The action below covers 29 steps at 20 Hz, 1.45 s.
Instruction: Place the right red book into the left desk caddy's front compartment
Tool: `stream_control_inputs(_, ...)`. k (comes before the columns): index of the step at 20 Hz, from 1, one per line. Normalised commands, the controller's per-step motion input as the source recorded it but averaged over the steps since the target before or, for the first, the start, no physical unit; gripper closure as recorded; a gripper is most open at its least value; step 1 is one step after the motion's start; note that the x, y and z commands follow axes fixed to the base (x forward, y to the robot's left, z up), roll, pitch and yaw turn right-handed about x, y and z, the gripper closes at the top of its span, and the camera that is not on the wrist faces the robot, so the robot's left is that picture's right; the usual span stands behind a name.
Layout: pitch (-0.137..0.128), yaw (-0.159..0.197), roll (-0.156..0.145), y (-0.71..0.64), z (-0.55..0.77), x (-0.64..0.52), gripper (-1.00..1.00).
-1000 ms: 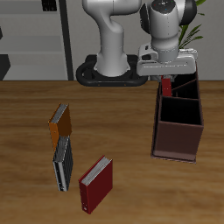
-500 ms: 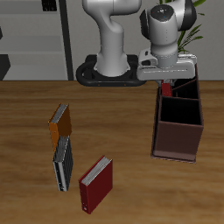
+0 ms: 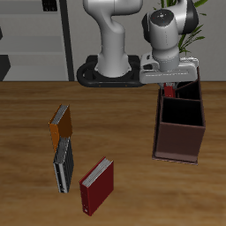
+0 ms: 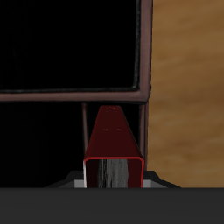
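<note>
My gripper (image 3: 168, 81) is shut on the right red book (image 3: 168, 91), a slim dark red hardcover held upright. It hangs at the far end of the left desk caddy (image 3: 179, 141), a dark box with black sections. The book's lower end is inside the end section, below the rim, nearest the robot's base (image 3: 184, 90). In the wrist view the book (image 4: 114, 140) points down beside a caddy divider (image 4: 70, 94), with black sections around it. I cannot tell whether it touches the caddy.
Another red book (image 3: 97, 185) lies near the table's front edge. An orange book (image 3: 59, 125) and a grey-black book (image 3: 63, 166) lie beside it. The robot's base (image 3: 110, 72) stands at the back, with a plant behind the caddy.
My gripper has sunk a little with the book toward the caddy's far end section. The books on the table have not moved.
</note>
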Motion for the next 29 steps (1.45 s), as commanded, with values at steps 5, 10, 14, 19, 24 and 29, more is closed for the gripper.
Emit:
stream_control_inputs(5,0.023,0.006,0.01,0.04,-0.14,0.05,1.0)
stream_control_inputs(10,0.009,0.014,-0.008,0.0,-0.1,0.09,1.0)
stream_control_inputs(14,0.016,0.013,-0.007,0.0,-0.11,0.1,1.0)
stream_control_inputs(19,0.022,0.029,-0.019,-0.05,-0.17,0.05,1.0)
stream_control_inputs(24,0.006,-0.009,-0.019,-0.12,0.01,-0.01,-1.0)
stream_control_inputs(29,-0.01,0.008,-0.001,-0.08,0.09,-0.05,-1.0)
